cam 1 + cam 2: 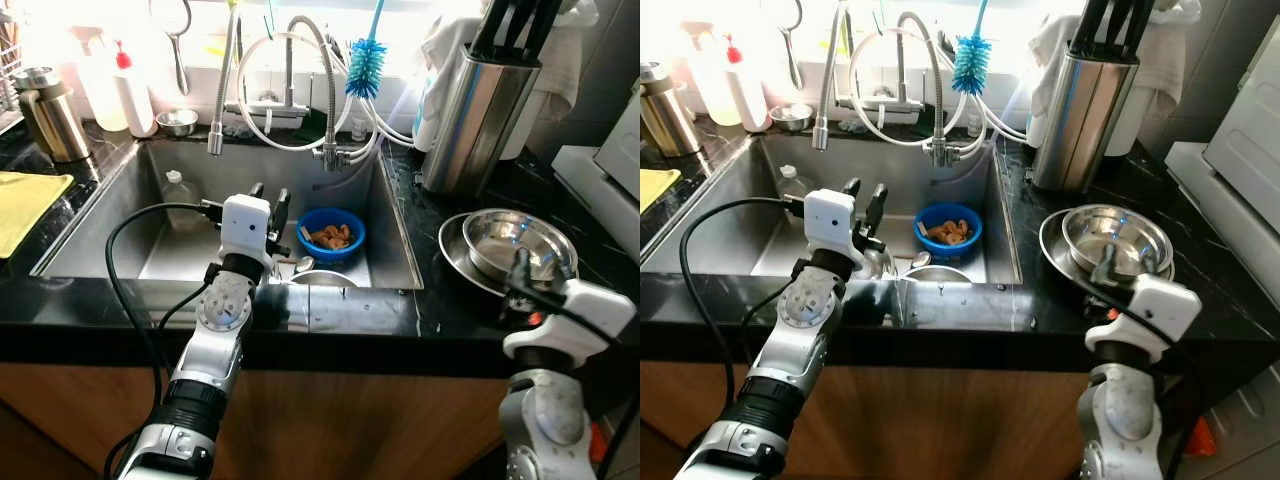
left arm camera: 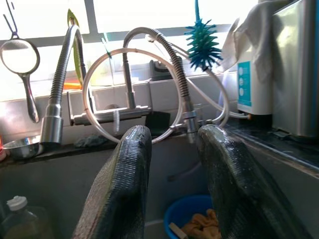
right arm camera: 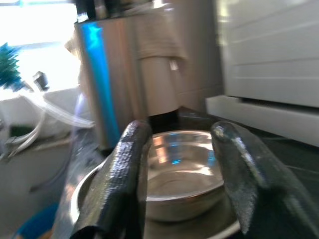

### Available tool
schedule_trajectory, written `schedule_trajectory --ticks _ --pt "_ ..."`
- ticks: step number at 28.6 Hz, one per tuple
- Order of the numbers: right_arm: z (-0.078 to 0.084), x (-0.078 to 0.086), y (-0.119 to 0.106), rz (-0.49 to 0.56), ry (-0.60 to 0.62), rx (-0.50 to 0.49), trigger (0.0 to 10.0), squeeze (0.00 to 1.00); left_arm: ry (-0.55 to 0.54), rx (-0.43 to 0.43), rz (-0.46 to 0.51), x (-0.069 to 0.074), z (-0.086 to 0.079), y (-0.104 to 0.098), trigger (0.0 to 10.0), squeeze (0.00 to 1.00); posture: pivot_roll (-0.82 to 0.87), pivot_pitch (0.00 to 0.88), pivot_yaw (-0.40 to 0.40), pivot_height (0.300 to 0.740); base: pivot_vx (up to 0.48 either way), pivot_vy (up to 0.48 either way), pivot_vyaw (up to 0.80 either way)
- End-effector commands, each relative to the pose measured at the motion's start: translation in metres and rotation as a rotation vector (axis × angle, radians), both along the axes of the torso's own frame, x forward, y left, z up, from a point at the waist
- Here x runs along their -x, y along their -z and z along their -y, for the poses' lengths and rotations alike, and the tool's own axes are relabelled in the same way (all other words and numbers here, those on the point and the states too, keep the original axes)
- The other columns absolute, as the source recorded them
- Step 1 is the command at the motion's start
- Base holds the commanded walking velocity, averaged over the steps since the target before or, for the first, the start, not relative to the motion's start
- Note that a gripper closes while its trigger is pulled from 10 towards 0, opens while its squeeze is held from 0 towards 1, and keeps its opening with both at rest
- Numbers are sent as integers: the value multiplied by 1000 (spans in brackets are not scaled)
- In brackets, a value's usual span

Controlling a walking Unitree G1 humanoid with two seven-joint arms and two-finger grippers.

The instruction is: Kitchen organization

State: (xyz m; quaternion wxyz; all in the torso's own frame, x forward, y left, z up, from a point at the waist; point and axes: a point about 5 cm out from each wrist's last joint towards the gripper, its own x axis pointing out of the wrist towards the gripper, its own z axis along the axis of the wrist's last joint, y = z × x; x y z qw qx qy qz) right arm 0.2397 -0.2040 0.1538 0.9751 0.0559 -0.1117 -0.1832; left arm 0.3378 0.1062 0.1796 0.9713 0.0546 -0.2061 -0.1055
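A steel sink (image 1: 120,250) is sunk into a black counter. In it lie a blue bowl (image 1: 331,233) of brown scraps, a steel bowl (image 1: 322,279) with a spoon near the front wall, and a clear bottle (image 1: 178,190) at the left. My left gripper (image 1: 268,205) hangs open above the front of the sink, nothing between its fingers (image 2: 124,179). On the counter to the right, a steel bowl (image 1: 515,243) rests on a steel plate (image 1: 455,250). My right gripper (image 1: 1125,262) is open at that bowl's near rim, its fingers (image 3: 127,174) straddling empty air.
A spring faucet (image 1: 222,90) and white hoses arch over the sink's back. A blue bottle brush (image 1: 366,65) hangs there. A tall steel utensil holder (image 1: 470,110) stands at back right. A thermos (image 1: 50,112), soap bottle (image 1: 135,95), small steel bowl (image 1: 177,122) and yellow cloth (image 1: 25,205) sit left.
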Motion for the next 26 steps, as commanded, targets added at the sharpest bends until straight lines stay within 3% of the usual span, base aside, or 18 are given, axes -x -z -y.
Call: schedule_trajectory --ticks 1,4,15,17,20,21,26 --pt "7 1 -8 23 34 -31 10000 1000 10 -3 -1 0 2 -1 10000 0 59 38 -70 740 0 0 0" --pt "15 -3 -12 19 54 -63 10000 1000 18 -8 -2 0 2 -2 10000 0 59 38 -70 740 0 0 0" --pt "17 -4 -15 11 54 -81 10000 1000 19 -8 -3 0 3 -2 10000 0 59 38 -70 740 0 0 0" --pt "32 -33 -10 -122 116 -87 10000 1000 51 -20 -7 0 9 -1 10000 0 57 37 -66 740 0 0 0" --pt "42 -50 -12 -190 168 -104 10000 1000 69 -28 -8 1 12 -1 10000 0 59 37 -66 740 0 0 0" --pt "43 -52 -13 -196 175 -110 10000 31 69 -29 -8 1 12 -1 10000 0 60 37 -67 740 0 0 0" --pt "50 -60 -23 -170 186 -166 10000 0 69 -32 -6 0 11 -2 10000 0 62 34 -70 740 0 0 0"
